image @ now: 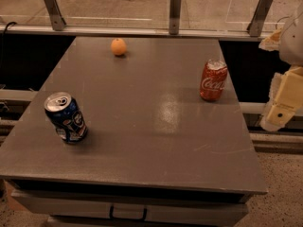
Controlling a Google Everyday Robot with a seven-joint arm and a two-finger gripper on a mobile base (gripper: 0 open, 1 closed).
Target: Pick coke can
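The coke can [212, 80] is red with white script and a silver top. It stands upright near the right edge of the grey table [142, 126]. My gripper [282, 105] is a cream-coloured part at the far right of the view, off the table's right side and clear of the can.
A dark blue can [66, 117] with white markings stands upright near the table's left front. An orange [119, 47] lies at the back middle. A glass railing with metal posts [175, 13] runs behind the table. A drawer handle [128, 213] shows below the front edge.
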